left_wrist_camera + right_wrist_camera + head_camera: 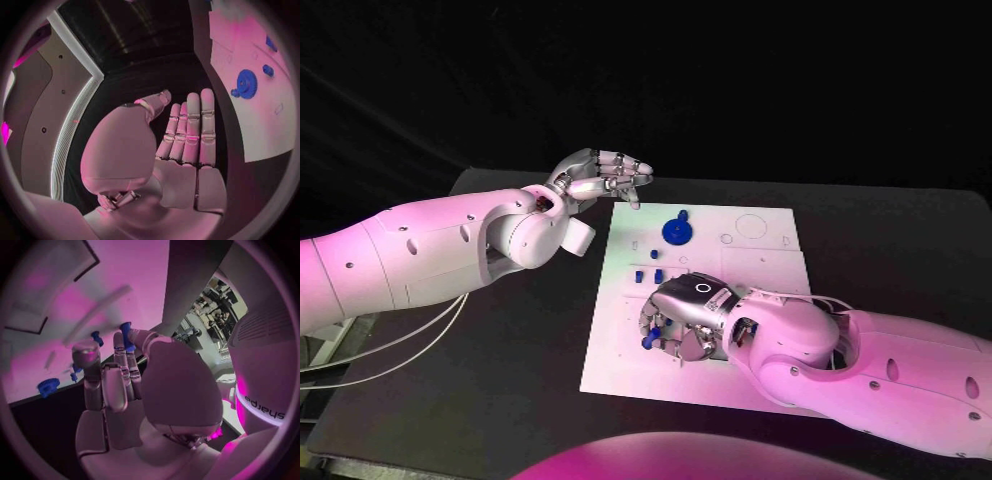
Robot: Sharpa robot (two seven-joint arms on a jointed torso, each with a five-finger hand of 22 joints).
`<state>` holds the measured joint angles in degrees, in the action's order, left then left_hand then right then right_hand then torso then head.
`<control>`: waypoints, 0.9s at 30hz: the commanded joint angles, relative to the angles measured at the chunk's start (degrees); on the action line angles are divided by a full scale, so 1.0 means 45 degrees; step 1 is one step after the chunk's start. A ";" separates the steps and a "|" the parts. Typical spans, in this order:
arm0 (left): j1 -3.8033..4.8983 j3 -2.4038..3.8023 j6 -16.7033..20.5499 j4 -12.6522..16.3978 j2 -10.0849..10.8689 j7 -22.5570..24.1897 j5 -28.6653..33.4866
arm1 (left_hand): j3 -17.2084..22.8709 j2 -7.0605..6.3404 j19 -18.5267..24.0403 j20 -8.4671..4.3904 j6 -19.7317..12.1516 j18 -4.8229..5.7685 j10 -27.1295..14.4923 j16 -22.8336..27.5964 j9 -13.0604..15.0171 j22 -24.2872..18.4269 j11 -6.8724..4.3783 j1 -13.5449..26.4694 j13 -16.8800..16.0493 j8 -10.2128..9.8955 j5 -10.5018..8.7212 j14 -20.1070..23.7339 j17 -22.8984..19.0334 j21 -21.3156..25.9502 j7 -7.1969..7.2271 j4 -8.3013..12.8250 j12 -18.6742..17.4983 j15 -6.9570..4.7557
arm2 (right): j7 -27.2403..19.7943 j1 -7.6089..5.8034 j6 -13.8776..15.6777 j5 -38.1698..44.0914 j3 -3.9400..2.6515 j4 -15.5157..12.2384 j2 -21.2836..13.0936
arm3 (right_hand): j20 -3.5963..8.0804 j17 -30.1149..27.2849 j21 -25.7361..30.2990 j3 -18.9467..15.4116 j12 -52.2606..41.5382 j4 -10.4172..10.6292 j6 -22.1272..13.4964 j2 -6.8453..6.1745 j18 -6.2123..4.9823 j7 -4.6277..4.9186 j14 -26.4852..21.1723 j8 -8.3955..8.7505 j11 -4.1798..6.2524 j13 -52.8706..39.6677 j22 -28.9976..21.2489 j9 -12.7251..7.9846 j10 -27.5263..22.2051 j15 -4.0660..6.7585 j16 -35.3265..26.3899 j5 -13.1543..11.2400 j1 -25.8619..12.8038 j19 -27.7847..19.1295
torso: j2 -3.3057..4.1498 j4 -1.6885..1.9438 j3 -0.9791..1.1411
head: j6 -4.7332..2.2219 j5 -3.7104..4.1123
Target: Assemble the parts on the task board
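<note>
While I am watching from the head camera: the task board [747,225] is lying mid-table, and I am placing everything against it.
Left hand [603,177]: I am seeing it hovering just off the board's far left corner, fingers straight and side by side, holding nothing.
Right hand [682,322]: it is bending over the board's near left part, pinching a small blue peg [127,335] at its fingertips.
Blue gear [675,231]: sitting on the board's far half.
Small blue parts [648,274]: standing between gear and right hand.
Open room: I am reading bare table [516,350] beyond the board's left edge.
</note>
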<state>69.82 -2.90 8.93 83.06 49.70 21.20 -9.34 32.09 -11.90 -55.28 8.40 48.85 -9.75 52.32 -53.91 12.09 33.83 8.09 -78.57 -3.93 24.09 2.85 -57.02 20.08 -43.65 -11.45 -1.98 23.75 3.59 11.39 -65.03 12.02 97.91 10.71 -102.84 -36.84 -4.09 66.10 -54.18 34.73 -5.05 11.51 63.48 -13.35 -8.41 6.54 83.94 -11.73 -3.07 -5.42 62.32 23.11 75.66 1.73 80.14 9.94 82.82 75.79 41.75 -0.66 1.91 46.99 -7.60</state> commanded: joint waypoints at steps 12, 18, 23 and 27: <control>0.0005 0.0008 -0.0159 0.0046 0.0011 0.0041 -0.0029 | -0.0065 0.0161 0.0025 0.0103 -0.0104 -0.0166 -0.0076 0.0070 0.0019 -0.0011 -0.0008 0.0004 -0.0011 0.0063 0.0022 0.0011 0.0012 0.0072 0.0024 -0.0020 -0.0010 0.0038 | 0.0389 0.0012 -0.0591 0.0309 0.0024 0.0110 0.0273 | -0.0079 -0.0105 0.0278 -0.0091 0.0014 -0.0431 -0.0599 -0.0458 0.0154 0.0169 0.0379 0.0233 0.0002 -0.0142 -0.0062 0.0730 0.0095 -0.0081 -0.0003 0.0024 -0.0909 -0.0232 | 0.0009 -0.0001 0.0005 | 0.0029 0.0020; 0.0005 0.0008 -0.0138 0.0051 0.0026 0.0034 -0.0029 | -0.0083 0.0168 0.0027 0.0107 -0.0124 -0.0166 -0.0096 0.0073 0.0023 -0.0021 -0.0005 0.0002 -0.0014 0.0078 0.0022 0.0021 0.0020 0.0086 0.0021 -0.0027 0.0003 0.0041 | 0.0390 0.0012 -0.0505 0.0309 0.0037 0.0153 0.0285 | -0.0099 -0.0178 0.0426 -0.0238 0.0027 -0.0420 -0.0914 -0.0587 0.0126 0.0139 0.0358 0.0423 0.0001 -0.0184 -0.0139 0.0639 0.0006 -0.0088 -0.0032 0.0033 -0.1064 -0.0282 | -0.0006 -0.0009 0.0008 | 0.0046 0.0029; 0.0005 0.0008 -0.0129 0.0054 0.0040 0.0027 -0.0029 | -0.0090 0.0162 0.0026 0.0107 -0.0160 -0.0168 -0.0119 0.0074 0.0018 -0.0024 -0.0001 -0.0009 -0.0012 0.0070 0.0023 0.0024 0.0023 0.0090 0.0015 -0.0021 0.0002 0.0042 | 0.0406 0.0014 -0.0445 0.0301 0.0042 0.0152 0.0263 | -0.0092 -0.0159 0.0280 -0.0766 -0.0054 -0.0380 -0.1318 -0.0748 0.0157 0.0099 0.0365 0.0642 0.0037 -0.0282 0.0006 0.0537 -0.0025 -0.0064 -0.0009 -0.0005 -0.1405 -0.0146 | -0.0005 -0.0011 0.0010 | 0.0047 0.0059; 0.0005 0.0008 -0.0136 0.0055 0.0046 0.0019 -0.0029 | -0.0092 0.0161 0.0026 0.0108 -0.0173 -0.0168 -0.0126 0.0075 0.0016 -0.0026 0.0001 -0.0012 -0.0012 0.0067 0.0023 0.0025 0.0024 0.0091 0.0013 -0.0020 0.0002 0.0042 | 0.0387 0.0016 -0.0328 0.0295 0.0043 0.0134 0.0236 | -0.0059 -0.0168 0.0337 -0.1405 -0.0120 -0.0371 -0.1645 -0.0762 0.0154 0.0102 0.0365 0.0810 0.0096 -0.0356 -0.0001 0.0449 -0.0130 -0.0018 -0.0005 0.0002 -0.1631 -0.0105 | -0.0002 -0.0005 0.0013 | 0.0041 0.0067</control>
<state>69.82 -2.90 8.96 83.13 49.95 21.07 -9.35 31.93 -11.90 -55.07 8.61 48.43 -9.75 52.32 -53.91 12.14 33.78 8.09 -78.57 -3.91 24.09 2.85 -57.02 20.13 -43.43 -11.44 -2.14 23.75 3.59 12.85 -65.02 10.76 98.51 10.89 -102.13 -35.75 -4.51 65.39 -52.73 28.71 -5.28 9.84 56.37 -16.79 -8.42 6.99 83.93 -8.19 -2.69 -6.98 62.29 25.18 75.43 1.75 80.14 10.19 75.89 74.98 41.73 -0.71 1.94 47.20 -7.34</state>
